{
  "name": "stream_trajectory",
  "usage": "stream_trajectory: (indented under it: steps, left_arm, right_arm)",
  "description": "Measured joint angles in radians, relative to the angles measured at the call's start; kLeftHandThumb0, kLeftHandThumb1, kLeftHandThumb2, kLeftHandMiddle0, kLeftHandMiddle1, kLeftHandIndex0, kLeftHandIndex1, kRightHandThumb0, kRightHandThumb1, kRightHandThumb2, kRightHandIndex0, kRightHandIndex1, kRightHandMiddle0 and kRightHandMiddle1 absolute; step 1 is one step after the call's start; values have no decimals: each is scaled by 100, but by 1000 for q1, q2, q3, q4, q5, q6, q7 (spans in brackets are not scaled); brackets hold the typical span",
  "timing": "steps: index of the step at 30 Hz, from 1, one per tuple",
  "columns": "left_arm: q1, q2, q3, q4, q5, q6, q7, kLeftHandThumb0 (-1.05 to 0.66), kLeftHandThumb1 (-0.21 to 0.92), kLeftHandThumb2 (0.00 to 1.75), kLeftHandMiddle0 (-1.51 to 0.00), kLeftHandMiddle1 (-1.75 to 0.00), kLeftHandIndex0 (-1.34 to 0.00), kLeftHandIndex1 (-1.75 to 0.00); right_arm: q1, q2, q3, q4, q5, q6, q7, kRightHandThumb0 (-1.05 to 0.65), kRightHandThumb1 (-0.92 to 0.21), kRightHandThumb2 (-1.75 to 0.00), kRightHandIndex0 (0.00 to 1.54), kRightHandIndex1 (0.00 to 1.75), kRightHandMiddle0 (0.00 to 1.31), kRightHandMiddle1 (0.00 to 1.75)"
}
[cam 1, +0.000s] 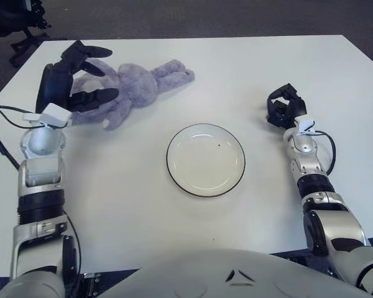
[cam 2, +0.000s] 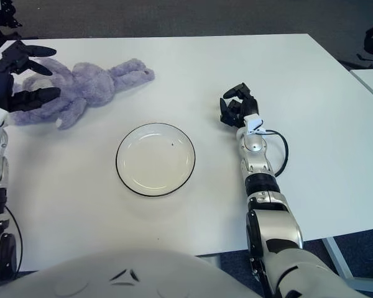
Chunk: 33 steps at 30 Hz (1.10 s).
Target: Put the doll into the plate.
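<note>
A grey-purple plush rabbit doll [cam 1: 133, 89] lies on the white table at the far left, ears pointing right. My left hand [cam 1: 74, 77] is at the doll's left end, black fingers spread open above it, not closed on it. A white plate [cam 1: 206, 159] with a dark rim sits empty at the table's middle, right of and nearer than the doll. My right hand [cam 1: 285, 107] shows to the right of the plate, fingers curled, holding nothing.
The white table [cam 1: 248, 68] reaches to the far edge, with dark carpet beyond. An office chair base [cam 1: 22, 31] stands off the far left corner. A cable [cam 1: 0, 133] runs by my left forearm.
</note>
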State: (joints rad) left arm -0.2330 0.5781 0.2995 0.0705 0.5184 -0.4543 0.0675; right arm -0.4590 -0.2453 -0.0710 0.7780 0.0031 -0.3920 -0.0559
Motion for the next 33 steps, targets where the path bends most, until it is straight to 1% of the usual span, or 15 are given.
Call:
stream_trajectory:
  steps: [3, 7, 11, 12, 13, 14, 15, 16, 17, 18, 20, 21, 27, 33]
  left_arm:
    - [-1, 22, -14, -6, 69, 31, 28, -47, 92, 1, -83, -171, -52, -9]
    - [-3, 45, -32, -30, 123, 73, 38, -52, 91, 1, -85, -174, -51, -7]
    - [-8, 59, -43, -43, 131, 91, 44, -53, 91, 1, -85, -174, -51, -7]
    - [-8, 61, -44, -45, 131, 94, 47, -53, 90, 1, -76, -149, -50, -6]
    - [-12, 66, -50, -48, 142, 106, 46, -54, 89, 1, -68, -100, -49, -5]
    - [-16, 74, -60, -49, 159, 121, 43, -54, 88, 1, -65, -66, -48, -4]
    - [-22, 87, -70, -49, 179, 141, 34, -55, 87, 1, -58, -42, -48, -3]
    - [-29, 101, -82, -45, 200, 156, 28, -56, 87, 1, -56, -34, -47, -2]
    - [-37, 114, -91, -38, 217, 169, 26, -57, 87, 0, -50, -21, -47, -2]
    - [-47, 128, -101, -28, 234, 179, 26, -58, 86, 0, -46, -14, -47, -2]
    - [-64, 152, -114, -10, 259, 199, 26, -58, 86, 0, -43, -7, -46, -1]
    - [-71, 160, -118, -4, 265, 206, 26, -62, 87, 1, -45, -6, -46, -1]
    - [-93, 233, -181, 24, 406, 284, 42, -78, 91, 6, -53, -2, -44, 0]
    - [-96, 251, -221, 25, 473, 350, 44, -87, 92, 19, -53, 0, -39, 0]
  right_arm:
    - [1, 0, 0, 0, -1, 0, -1, -40, -60, -94, 88, 175, 40, 175]
    - [1, 0, 0, 2, -2, 0, -3, -40, -60, -94, 87, 175, 40, 175]
    - [1, 0, 0, 3, -3, 0, -4, -40, -60, -94, 87, 175, 40, 175]
    - [1, 0, 0, 3, -3, 0, -4, -40, -60, -94, 87, 175, 40, 175]
    - [2, 0, 0, 3, -3, 0, -4, -40, -60, -94, 87, 175, 40, 175]
    - [2, 0, 0, 3, -3, 0, -4, -40, -60, -94, 87, 175, 40, 175]
    - [2, 0, 0, 4, -3, 0, -4, -40, -60, -94, 87, 175, 40, 175]
    - [2, 0, 1, 4, -3, 0, -4, -40, -60, -94, 87, 175, 40, 175]
    - [1, 0, 1, 4, -3, 0, -4, -40, -60, -94, 87, 175, 40, 175]
    - [1, 0, 1, 4, -3, 0, -4, -40, -60, -94, 87, 175, 40, 175]
    - [0, 1, 3, 4, -4, 0, -4, -40, -60, -94, 87, 175, 40, 175]
    - [0, 1, 3, 4, -4, 0, -4, -40, -60, -94, 87, 175, 40, 175]
    - [-1, 0, 5, 4, -4, -1, -4, -40, -60, -94, 87, 175, 40, 175]
    - [-1, -1, 5, 4, -4, -1, -6, -40, -60, -94, 88, 175, 40, 175]
